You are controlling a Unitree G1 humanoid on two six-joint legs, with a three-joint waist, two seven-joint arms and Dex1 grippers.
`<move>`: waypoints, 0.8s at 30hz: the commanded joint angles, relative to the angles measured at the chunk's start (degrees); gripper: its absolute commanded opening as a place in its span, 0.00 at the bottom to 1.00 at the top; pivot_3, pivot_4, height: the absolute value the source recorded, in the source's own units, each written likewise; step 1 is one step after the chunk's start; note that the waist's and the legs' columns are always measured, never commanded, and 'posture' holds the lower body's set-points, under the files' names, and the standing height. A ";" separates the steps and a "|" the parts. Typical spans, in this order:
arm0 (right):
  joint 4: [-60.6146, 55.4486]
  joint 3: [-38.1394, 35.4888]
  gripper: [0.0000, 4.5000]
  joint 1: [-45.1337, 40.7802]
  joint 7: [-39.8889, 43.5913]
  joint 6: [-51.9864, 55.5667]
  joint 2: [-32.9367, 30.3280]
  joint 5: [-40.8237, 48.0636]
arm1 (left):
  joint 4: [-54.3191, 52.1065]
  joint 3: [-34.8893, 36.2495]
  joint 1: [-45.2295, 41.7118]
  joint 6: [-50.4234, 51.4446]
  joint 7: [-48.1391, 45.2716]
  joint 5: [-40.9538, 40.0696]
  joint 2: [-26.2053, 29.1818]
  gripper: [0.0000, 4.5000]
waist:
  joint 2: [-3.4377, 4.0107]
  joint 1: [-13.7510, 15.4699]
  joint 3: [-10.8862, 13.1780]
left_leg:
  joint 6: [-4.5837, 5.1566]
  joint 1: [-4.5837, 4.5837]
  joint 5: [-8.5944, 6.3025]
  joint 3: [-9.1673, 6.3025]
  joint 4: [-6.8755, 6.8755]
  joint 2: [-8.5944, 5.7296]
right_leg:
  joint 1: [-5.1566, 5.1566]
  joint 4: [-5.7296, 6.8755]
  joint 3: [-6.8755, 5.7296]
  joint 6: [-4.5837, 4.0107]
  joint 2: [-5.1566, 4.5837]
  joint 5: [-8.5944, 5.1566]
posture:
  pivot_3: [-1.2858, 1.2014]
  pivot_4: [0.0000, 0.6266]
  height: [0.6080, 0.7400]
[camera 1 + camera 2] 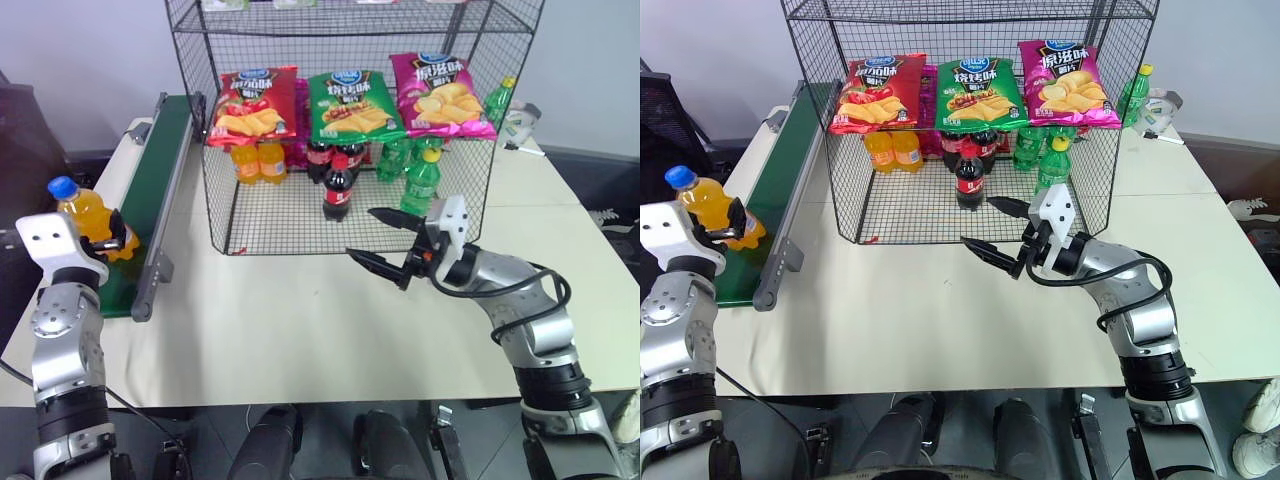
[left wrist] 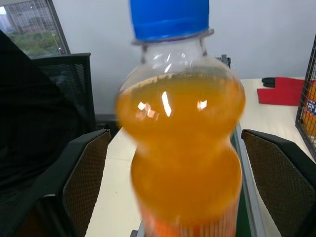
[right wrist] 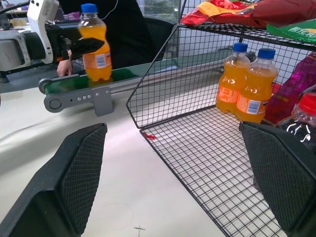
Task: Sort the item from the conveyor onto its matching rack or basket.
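Orange bottle: upright on the conveyor, between the wide-open jaws of the left gripper; fingers flank it, no grip evident. Not yet lifted.
Rack: matching orange bottles on its bottom tier; transfer still to do.
Right gripper: jaws wide open, empty, over the surface before the rack.

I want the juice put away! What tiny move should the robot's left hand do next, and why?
Probably close the left gripper on the orange drink bottle: its open fingers sit either side of the bottle, which stands on the conveyor.
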 commanded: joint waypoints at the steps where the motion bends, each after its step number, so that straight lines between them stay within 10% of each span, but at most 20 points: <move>1: -2.93 -0.32 1.00 -0.62 -0.43 -0.18 0.28 0.72 | -1.42 1.58 -0.36 0.14 0.08 -1.21 0.48 0.94 | 0.00 0.00 0.00 | 0.00 0.00 0.00 0.00 0.00 0.00 | 0.00 0.00 0.00 0.00 0.00 0.00 | 0.52 0.24 1.00; 6: -2.90 -0.51 1.00 -0.29 -0.55 -0.34 -0.02 0.88 | -4.37 2.05 0.65 0.25 -0.77 -2.96 0.30 0.58 | 0.01 0.00 -0.01 | 0.00 0.03 0.00 0.00 0.00 0.00 | 0.01 0.00 0.00 0.00 0.00 0.00 | 0.52 0.24 1.00; 16: -2.90 -1.87 1.00 -0.55 -0.36 -0.50 -1.43 1.12 | -19.89 2.54 -1.41 4.78 -8.41 -16.14 3.55 0.58 | -0.06 0.13 0.02 | 0.00 -0.02 0.00 -0.02 0.03 0.00 | -0.02 -0.02 0.03 -0.01 -0.01 0.00 | 0.52 0.24 1.00; 24: -4.53 -3.32 1.00 -2.18 -1.17 0.71 -3.95 1.36 | -27.08 -12.58 -4.34 16.01 -14.07 -20.02 2.56 0.58 | -0.02 -0.01 0.01 | 0.00 0.01 0.00 -0.01 0.00 0.00 | 0.05 -0.03 0.04 -0.01 0.00 -0.01 | 0.52 0.24 1.00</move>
